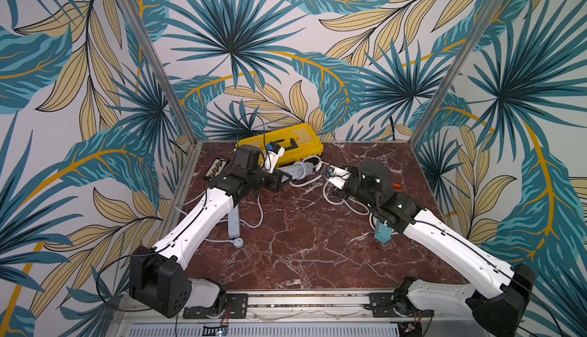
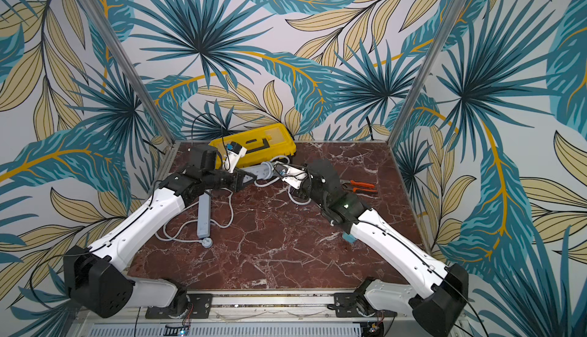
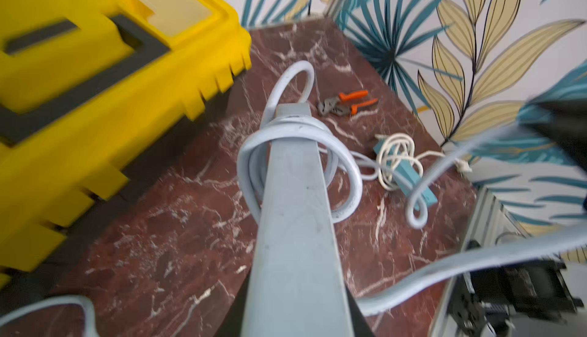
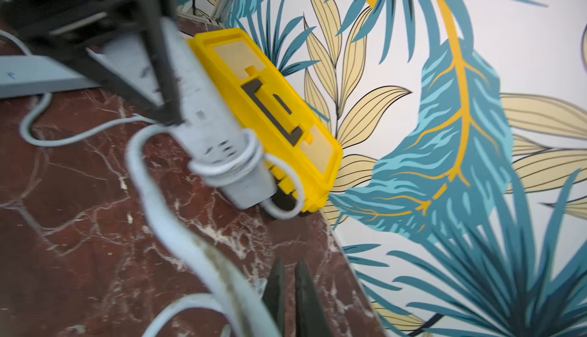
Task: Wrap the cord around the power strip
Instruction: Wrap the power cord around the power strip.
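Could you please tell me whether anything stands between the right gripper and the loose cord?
Nothing visible does: the loose cord is held in the shut right gripper. The power strip, held by the left gripper, has its wrapped end close to the yellow case, which could crowd further turns.

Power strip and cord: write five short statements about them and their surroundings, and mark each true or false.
1. The left tool grips the grey power strip by one end. True.
2. The cord has no turns around that strip yet. False: several loops sit around its far end.
3. The right tool has its jaws wide open. False: they are shut.
4. The orange-handled pliers lie inside the yellow case. False: they lie on the marble table, apart from the closed case.
5. A second grey power strip lies on the table, unheld. True.
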You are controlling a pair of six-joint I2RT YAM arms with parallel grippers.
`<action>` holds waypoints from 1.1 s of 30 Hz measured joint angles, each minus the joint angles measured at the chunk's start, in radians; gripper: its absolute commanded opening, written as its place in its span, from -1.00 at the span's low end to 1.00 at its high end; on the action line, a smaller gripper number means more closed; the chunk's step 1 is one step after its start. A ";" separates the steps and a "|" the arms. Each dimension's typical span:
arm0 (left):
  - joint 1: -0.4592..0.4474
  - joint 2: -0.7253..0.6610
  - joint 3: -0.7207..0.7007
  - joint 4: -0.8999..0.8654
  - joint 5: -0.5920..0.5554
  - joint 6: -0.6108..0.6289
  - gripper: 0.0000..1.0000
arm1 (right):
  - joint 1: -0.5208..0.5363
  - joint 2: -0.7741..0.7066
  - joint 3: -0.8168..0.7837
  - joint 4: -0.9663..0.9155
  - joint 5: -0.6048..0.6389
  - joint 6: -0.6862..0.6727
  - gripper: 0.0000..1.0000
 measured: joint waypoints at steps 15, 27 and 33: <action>-0.048 -0.082 -0.005 -0.118 0.377 -0.022 -1.00 | -0.259 0.464 0.457 -0.318 -0.335 -0.156 -1.00; -0.007 -0.110 0.015 0.147 0.532 -0.300 -1.00 | -0.312 0.505 0.220 0.131 -0.676 0.390 0.20; 0.039 -0.158 -0.035 0.351 0.487 -0.500 -1.00 | -0.338 0.413 -0.036 0.314 -0.664 0.664 0.44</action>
